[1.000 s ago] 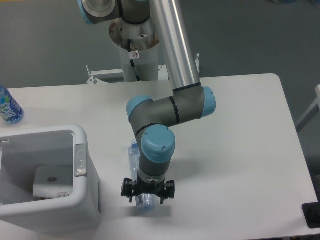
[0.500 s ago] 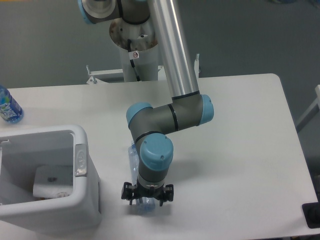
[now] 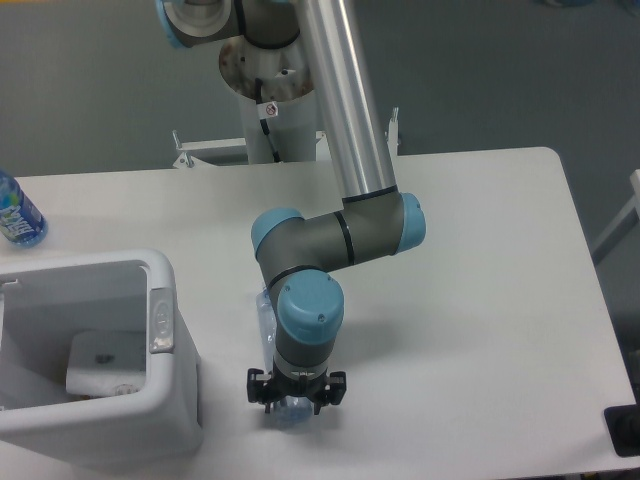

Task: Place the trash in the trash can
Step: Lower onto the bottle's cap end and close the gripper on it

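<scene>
White table (image 3: 480, 250), bin (image 3: 165, 400) at left.
We see the gripper (image 3: 296, 402) straddling the lying bottle (image 3: 265, 312); jaw state unclear.

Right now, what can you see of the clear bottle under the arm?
The bottle is clear plastic and lies flat on the white table, running from beside the arm's wrist toward the near edge. Most of it is hidden by the arm; only a clear stretch at the far end and a bluish near end show. The gripper is down over the near end, but whether it has closed on it cannot be told.
</scene>
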